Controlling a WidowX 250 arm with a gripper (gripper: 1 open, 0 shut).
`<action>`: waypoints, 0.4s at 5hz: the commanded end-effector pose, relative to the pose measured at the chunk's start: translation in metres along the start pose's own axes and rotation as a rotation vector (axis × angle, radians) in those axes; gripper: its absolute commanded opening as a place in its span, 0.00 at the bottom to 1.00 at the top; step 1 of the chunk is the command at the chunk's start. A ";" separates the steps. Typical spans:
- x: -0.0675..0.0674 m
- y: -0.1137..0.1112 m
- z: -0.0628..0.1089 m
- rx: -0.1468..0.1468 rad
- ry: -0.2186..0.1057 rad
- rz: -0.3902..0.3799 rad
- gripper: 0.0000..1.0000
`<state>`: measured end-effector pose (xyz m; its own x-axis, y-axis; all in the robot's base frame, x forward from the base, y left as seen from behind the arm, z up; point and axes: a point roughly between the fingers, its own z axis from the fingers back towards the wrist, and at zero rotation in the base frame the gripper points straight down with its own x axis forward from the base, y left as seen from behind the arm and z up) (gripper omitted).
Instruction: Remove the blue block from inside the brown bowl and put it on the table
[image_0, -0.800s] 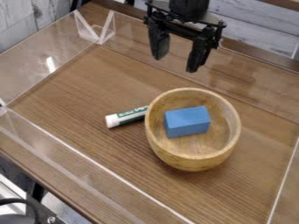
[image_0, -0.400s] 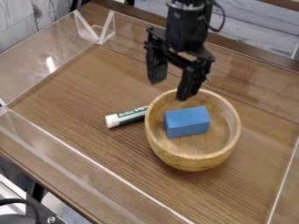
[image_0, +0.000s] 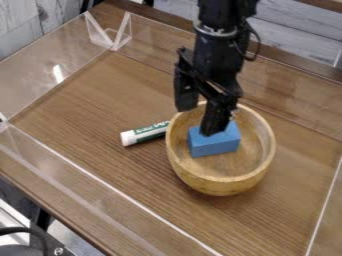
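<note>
Nearest the camera, low clear plastic walls edged the table, a dark brown wood-grain surface with pale reflections across its left half.

Right of centre sat the brown bowl, round, light-brown, thick-walled, with grain lines visible on its outer wall and rim. It rested upright on the table and was the largest loose object present.

Inside the bowl lay the blue block, a small, solid, bright-blue rectangular piece, matte and unmarked. It rested on the bowl floor, toward the far left of the interior, long side running roughly left to right. Its upper right portion was covered by one finger of the gripper.

Just left of the bowl, on the table, lay a small white tube with green print, one end near the bowl's outer wall; contact between them could not be confirmed.

Above the bowl the black gripper pointed downward, its fingers spread wide. The right finger reached down inside the bowl in front of the block; the left finger hung over the bowl's far left rim. Whether either finger touched the block could not be determined. The fingers were not closed on the block.

Farther back, a folded clear plastic piece stood near the far left wall.
</note>
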<state>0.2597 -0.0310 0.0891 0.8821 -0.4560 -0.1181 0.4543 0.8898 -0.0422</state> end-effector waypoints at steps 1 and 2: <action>0.006 -0.001 0.011 0.037 -0.075 -0.052 1.00; 0.009 -0.001 0.005 0.044 -0.088 -0.113 1.00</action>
<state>0.2629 -0.0343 0.0809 0.8376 -0.5416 -0.0712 0.5408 0.8405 -0.0322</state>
